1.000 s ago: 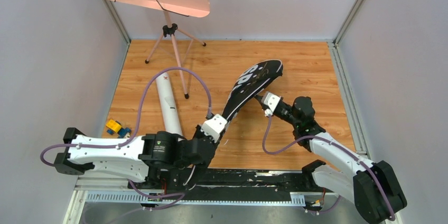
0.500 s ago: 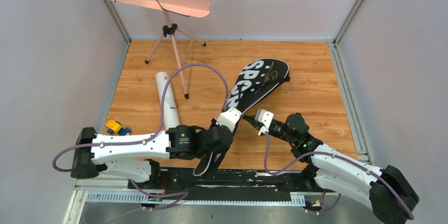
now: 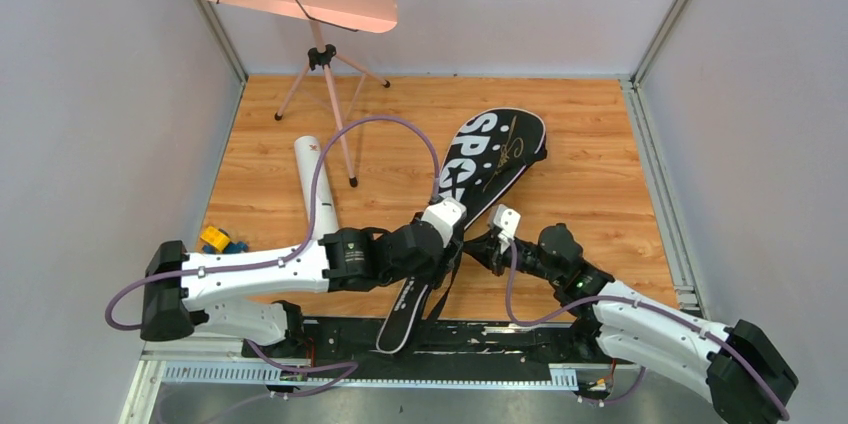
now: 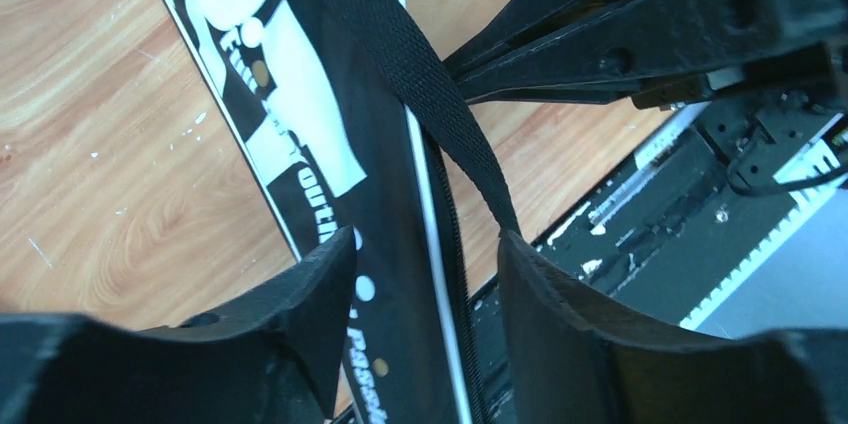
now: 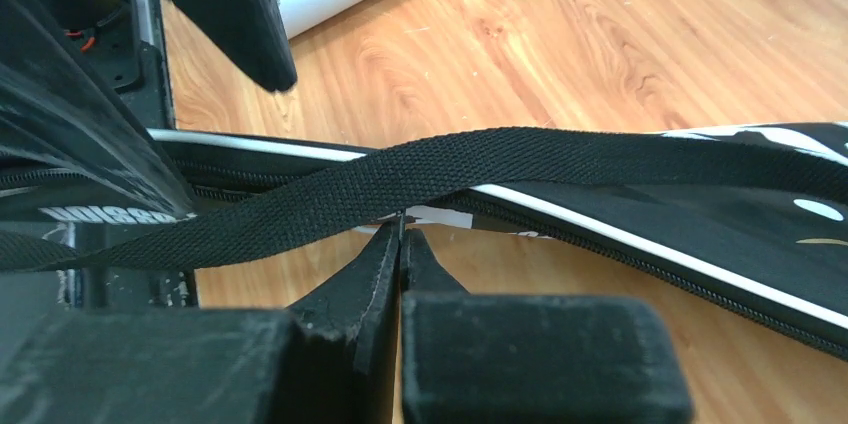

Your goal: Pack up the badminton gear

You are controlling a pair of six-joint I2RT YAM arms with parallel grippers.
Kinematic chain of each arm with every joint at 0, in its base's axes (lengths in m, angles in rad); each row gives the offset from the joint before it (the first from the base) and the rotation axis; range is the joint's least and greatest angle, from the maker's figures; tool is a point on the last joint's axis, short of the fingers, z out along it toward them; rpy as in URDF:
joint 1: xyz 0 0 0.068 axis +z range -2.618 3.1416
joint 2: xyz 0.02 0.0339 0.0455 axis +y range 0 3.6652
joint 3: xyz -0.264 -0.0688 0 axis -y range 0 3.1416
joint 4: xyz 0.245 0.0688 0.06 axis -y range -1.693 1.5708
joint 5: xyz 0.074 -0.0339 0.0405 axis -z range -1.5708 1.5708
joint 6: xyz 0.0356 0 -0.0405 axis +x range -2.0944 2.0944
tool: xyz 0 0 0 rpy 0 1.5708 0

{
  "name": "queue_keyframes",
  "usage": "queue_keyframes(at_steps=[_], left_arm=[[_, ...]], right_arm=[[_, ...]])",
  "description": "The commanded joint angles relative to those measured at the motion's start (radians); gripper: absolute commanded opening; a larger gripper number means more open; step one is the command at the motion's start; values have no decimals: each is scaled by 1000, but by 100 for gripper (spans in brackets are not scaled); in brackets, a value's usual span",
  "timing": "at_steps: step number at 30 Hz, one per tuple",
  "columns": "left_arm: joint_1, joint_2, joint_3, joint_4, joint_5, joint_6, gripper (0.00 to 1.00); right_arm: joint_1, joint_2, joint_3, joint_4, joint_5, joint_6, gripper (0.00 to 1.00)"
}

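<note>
"Both of your grippers are down at the black bag [image 3: 480, 159]. What has just changed?"

"My left gripper [image 4: 425, 254] has let go. A moment ago it was clamped on the bag's narrow neck, holding it tilted. Now its fingers stand apart either side of the neck and the strap [image 5: 420, 179], gripping nothing. The bag lies flat on the table [image 3: 600, 144], lettered face up, with its wide end toward the far middle. Its narrow end reaches out over the black rail [image 3: 500, 329] between my bases."

"And the right?"

"My right gripper [image 5: 402, 229] is shut tight, as before, with its tips at the edge of the strap, by the bag. Whether they hold the strap, a zip tab or nothing, I cannot tell."

"Where does that leave the packing?"

"I judge the bag is set down and steady, ready for work on the zip. The white tube [image 3: 318, 194] lies apart on the left, not packed. Rackets and shuttlecocks are nowhere in view, so they may be inside."
</note>
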Motion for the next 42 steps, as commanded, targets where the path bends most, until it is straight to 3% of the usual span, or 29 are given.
queue_keyframes(at_steps=[1, 6, 11, 15, 22, 30, 42], left_arm=[[2, -68, 86, -46, 60, 73, 65], [2, -81, 127, -79, 109, 103, 65], [-15, 30, 173, -66, 118, 110, 68], [-90, 121, 257, -102, 22, 121, 68], [-173, 199, 390, -217, -105, 46, 58], [-210, 197, 320, -207, -110, -58, 54], [-221, 191, 216, -181, -175, -81, 56]], right_arm=[[8, -86, -17, 92, -8, 101, 0], [7, -149, -58, 130, 88, 152, 0], [7, -159, -32, 114, 125, 173, 0], [7, -140, -9, 112, 173, 223, 0], [7, -128, 14, 112, 221, 285, 0], [7, -131, 22, 113, 265, 354, 0], [7, -127, 25, 126, 275, 405, 0]])
